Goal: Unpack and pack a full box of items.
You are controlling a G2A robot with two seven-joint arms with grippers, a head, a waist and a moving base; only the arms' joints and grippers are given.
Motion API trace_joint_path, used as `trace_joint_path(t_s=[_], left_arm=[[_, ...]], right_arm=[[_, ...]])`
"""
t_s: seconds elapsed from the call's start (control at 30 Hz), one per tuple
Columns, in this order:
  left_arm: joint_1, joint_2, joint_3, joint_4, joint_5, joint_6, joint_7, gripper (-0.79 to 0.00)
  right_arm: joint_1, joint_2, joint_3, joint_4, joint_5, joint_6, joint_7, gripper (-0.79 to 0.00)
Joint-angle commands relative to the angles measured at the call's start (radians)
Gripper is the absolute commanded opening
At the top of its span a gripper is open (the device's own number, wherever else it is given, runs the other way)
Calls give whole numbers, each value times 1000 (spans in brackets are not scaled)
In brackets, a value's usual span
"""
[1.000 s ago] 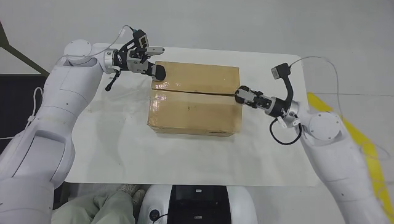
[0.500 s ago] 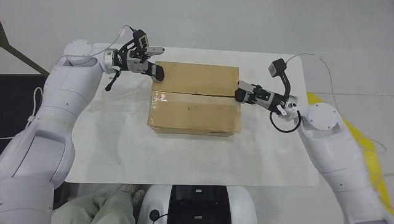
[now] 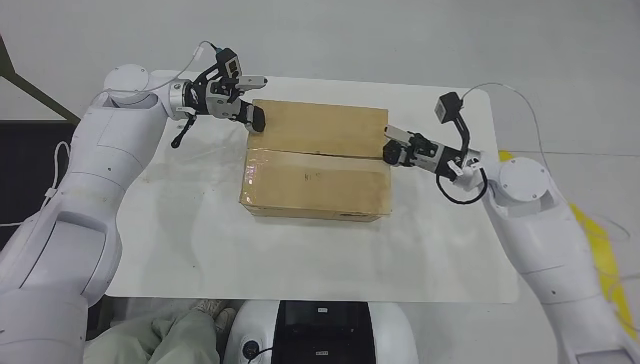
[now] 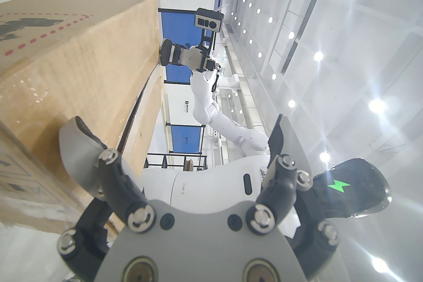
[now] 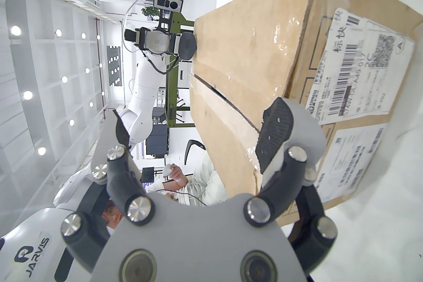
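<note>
Box (image 3: pixel 315 159) sits shut on the counter (image 3: pixel 200 244) between the left end effector (image 3: pixel 256 101) and right end effector (image 3: pixel 392 145), both released. A hard push could slide it or tear a flap (image 3: pixel 318 127).

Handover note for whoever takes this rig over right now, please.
Left gripper: open, empty, at the far left top corner of the cardboard box.
Right gripper: open, empty, at the right end of the flap seam.
The box sits in the middle of the white table, top flaps closed.
Done: nothing unpacked. Left: open flaps, remove items, repack.
</note>
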Motion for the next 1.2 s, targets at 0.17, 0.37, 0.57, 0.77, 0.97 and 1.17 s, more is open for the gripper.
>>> trace_joint_path(t_s=[0.17,0.37,0.57,0.77,0.97,1.17], left_arm=[[0,0,0,0,0,0,0,0],[21,9,-29,-53,2,-18,55,0],[80,41,-107,-146,2,-5,111,0],[201,89,-226,-272,-9,16,167,0],[396,136,-374,-482,-10,40,331,0],[627,168,-518,-735,5,97,538,0]], right_arm=[[3,0,-2,-2,-2,4,3,0],[3,0,-2,-2,-2,4,3,0],[3,0,-2,-2,-2,4,3,0],[3,0,-2,-2,-2,4,3,0],[3,0,-2,-2,-2,4,3,0],[3,0,-2,-2,-2,4,3,0]])
